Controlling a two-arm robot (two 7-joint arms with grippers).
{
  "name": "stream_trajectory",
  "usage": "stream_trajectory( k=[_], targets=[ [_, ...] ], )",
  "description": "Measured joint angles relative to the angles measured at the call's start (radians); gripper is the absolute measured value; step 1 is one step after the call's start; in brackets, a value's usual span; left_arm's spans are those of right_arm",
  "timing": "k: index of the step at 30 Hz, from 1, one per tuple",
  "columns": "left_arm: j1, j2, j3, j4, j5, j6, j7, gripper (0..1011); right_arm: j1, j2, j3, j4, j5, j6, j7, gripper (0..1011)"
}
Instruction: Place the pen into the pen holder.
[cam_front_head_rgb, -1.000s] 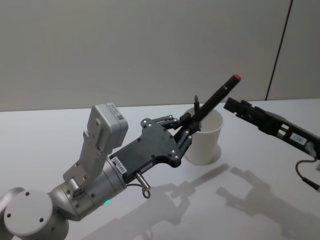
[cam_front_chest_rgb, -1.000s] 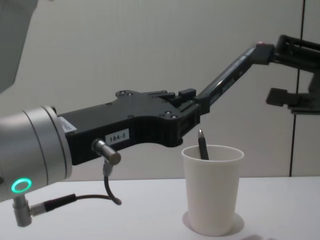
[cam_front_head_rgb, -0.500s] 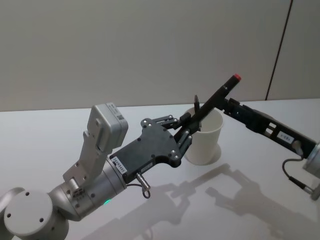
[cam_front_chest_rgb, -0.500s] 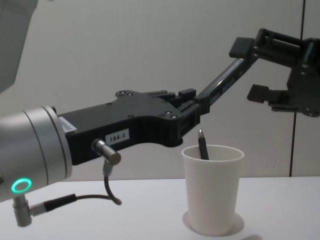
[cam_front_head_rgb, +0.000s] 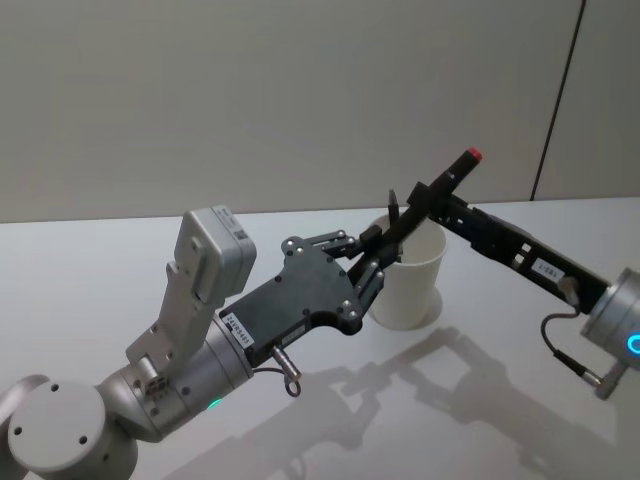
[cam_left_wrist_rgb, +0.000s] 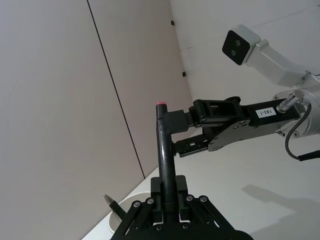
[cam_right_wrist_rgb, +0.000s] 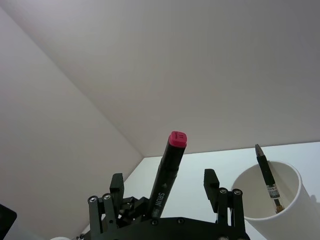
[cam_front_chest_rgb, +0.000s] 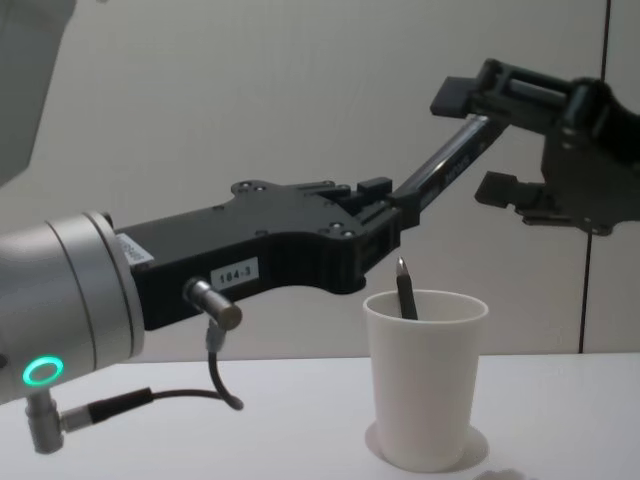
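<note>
The left gripper (cam_front_chest_rgb: 385, 222) held the pen (cam_front_chest_rgb: 447, 162) tilted above the cup (cam_front_chest_rgb: 425, 391), so the right gripper (cam_front_chest_rgb: 482, 140), fingers wide around its top, could take it.

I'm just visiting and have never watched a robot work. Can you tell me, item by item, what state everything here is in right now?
Left gripper: shut on the marker, above and beside the cup.
Marker: held tilted in the air, red end up, not in the cup.
Right gripper: open, fingers either side of the marker's upper part.
Paper cup: upright on the table.
Pen: leaning inside the cup, tip up.
Table: bears the cup.
</note>
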Motion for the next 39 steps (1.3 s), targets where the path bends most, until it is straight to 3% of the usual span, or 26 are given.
stream_trajectory(
  k=[14,39],
  targets=[
    [0.000,0.000,0.000,0.000,0.000,0.000,0.000,172,0.008,-0.024,-0.026,-0.002,0.017,-0.006,-0.077,1001],
    [0.000,0.000,0.000,0.000,0.000,0.000,0.000,174,0.016,-0.018,-0.040,0.007,0.073,-0.024,-0.105,1001]
  ],
)
